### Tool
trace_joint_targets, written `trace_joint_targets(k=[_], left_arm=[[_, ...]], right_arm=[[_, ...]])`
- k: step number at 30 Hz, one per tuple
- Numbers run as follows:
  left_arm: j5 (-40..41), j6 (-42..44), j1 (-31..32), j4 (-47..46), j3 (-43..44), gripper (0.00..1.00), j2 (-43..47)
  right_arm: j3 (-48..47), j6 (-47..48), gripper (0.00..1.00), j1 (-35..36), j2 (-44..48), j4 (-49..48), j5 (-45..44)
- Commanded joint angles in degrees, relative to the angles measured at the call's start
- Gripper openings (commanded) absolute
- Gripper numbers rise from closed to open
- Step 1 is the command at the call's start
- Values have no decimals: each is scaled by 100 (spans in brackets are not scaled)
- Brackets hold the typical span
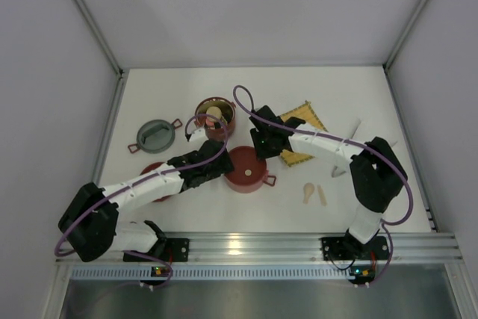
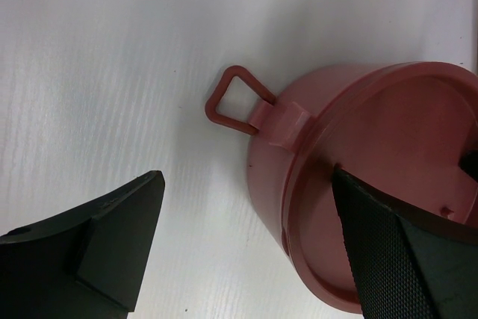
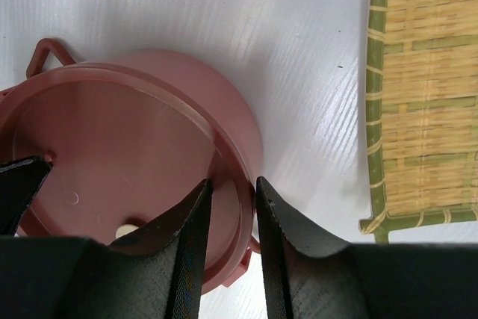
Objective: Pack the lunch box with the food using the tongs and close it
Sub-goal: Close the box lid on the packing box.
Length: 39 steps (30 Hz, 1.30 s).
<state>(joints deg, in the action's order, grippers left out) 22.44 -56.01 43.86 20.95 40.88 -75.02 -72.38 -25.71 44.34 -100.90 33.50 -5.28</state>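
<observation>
Right hand [image 3: 233, 184]: fingers drawn close, clamped on the rim of the lidded bowl [image 3: 224, 95], one finger on the lid side and one outside the wall.
Left hand [image 2: 246, 178]: fingers spread wide, straddling the same bowl beside its loop handle [image 2: 228, 98], holding nothing.
Lidded bowl: dark red, mid tabletop [image 1: 187, 87], just left of the yellow mat [image 1: 310, 113].
Second bowl [image 1: 230, 110]: open, food [image 1: 214, 113] inside, just behind the lidded bowl.
Tongs [image 1: 340, 171]: right of the mat, partly hidden by the right arm.
</observation>
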Motion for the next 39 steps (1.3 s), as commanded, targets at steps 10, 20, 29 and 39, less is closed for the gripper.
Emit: trace_joint_targets(k=[10, 20, 29, 39], left_arm=[[261, 213, 18, 1798, -195, 98, 75], [270, 213, 18, 1834, -168, 98, -56], [121, 248, 18, 1737, -291, 98, -109], [-46, 275, 18, 1553, -327, 98, -179]], right_arm=[[646, 5, 32, 23, -237, 438, -26], [330, 225, 32, -320, -711, 351, 97], [-127, 321, 33, -496, -1063, 430, 115], [-821, 365, 33, -663, -1537, 623, 159]])
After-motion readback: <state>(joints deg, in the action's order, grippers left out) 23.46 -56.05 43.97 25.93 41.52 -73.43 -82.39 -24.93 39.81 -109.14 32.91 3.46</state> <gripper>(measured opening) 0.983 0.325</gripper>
